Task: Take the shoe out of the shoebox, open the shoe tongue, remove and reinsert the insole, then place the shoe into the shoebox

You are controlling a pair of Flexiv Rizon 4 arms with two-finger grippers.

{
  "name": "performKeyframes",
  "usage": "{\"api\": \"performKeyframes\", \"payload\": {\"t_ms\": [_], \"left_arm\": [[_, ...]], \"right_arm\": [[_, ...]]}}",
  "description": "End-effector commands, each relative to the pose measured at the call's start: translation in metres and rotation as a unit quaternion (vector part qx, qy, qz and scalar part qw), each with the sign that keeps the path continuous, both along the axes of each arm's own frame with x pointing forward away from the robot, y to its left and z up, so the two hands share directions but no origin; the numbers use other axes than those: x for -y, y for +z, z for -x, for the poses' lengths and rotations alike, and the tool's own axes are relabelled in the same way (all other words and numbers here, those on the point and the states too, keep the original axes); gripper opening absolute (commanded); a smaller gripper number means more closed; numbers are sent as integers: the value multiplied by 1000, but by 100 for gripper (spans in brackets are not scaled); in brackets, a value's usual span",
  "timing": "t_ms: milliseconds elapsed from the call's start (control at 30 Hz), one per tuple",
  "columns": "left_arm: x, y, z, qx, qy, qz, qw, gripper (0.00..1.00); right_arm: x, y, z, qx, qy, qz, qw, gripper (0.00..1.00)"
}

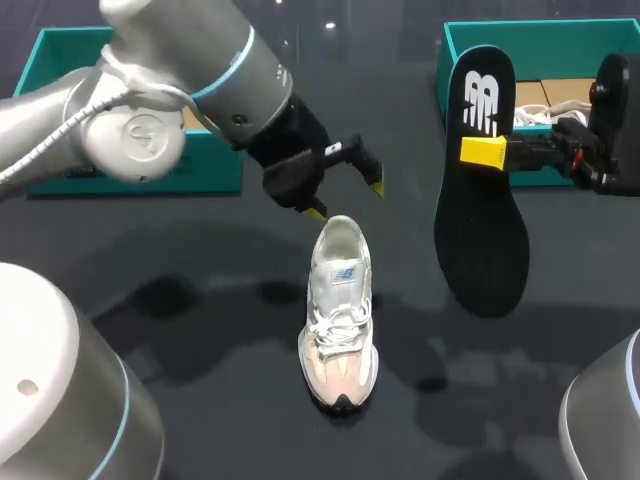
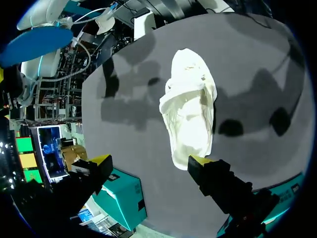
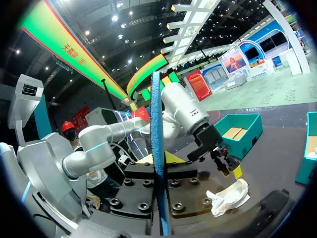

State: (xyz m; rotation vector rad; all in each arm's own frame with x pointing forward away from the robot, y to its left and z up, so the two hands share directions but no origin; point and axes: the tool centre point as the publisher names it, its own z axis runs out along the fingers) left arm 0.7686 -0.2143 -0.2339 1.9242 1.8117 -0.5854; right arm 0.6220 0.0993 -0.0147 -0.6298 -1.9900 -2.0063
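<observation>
The white sneaker (image 1: 340, 320) stood out of its box on the dark table (image 1: 180, 290), toe toward the robot. The left gripper (image 1: 347, 200) hovered just over the heel with its fingers spread wide, touching nothing. The right gripper (image 1: 485, 152) pinched the black insole (image 1: 482, 220) near its upper end, holding it aloft beside the teal shoebox (image 1: 545, 35).

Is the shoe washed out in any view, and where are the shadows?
Left wrist view: the shoe is blown out near white, dark shadows on the table around it. Head view: evenly lit, detail clear, soft shadows beside it.
</observation>
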Motion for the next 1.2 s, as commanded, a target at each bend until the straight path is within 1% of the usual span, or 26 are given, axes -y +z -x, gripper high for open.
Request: {"api": "performKeyframes", "payload": {"t_ms": [33,133,167,200,233,333,367,467,533,567,600,633,933,1000,1033,1067,1200], "left_arm": [[-18,4,5,0,-1,88,996,100],[-18,4,5,0,-1,88,996,100],[-18,2,4,4,-5,104,995,100],[-20,5,1,11,-9,124,992,100],[-21,12,-1,20,-20,149,988,100],[-20,31,-8,38,-24,194,980,100],[-18,35,-9,47,-21,193,980,100],[-11,44,-11,53,-35,215,974,100],[-8,49,-13,42,-43,243,968,100],[-7,54,-15,22,-34,263,964,100],[-6,59,-20,12,-2,267,964,100],[-6,64,-23,2,16,266,964,100],[-6,64,-23,2,16,266,964,100],[-6,63,-24,9,11,284,959,100],[-5,65,-23,-1,1,297,955,100],[-7,69,-22,-9,-8,318,948,100],[-11,86,-23,-29,-16,361,932,100]], "right_arm": [[1,-1,5,0,-5,0,1000,0],[1,-1,5,0,-5,0,1000,0],[1,-1,5,0,-5,0,1000,0],[1,-1,5,0,-5,0,1000,0],[1,-1,5,0,-5,0,1000,0],[1,-1,5,0,-5,0,1000,0],[1,-1,5,0,-5,0,1000,0],[1,-1,5,0,-5,0,1000,0],[1,-1,5,0,-5,0,1000,0],[1,-1,5,0,-5,0,1000,0],[1,-1,5,0,-5,0,1000,0],[1,-1,5,0,-5,0,1000,0],[1,-1,5,0,-5,0,1000,0],[1,-1,5,0,-5,0,1000,0],[1,-1,5,0,-5,0,1000,0],[1,-1,5,0,-5,0,1000,0],[1,-1,5,0,-5,0,1000,0]]}}
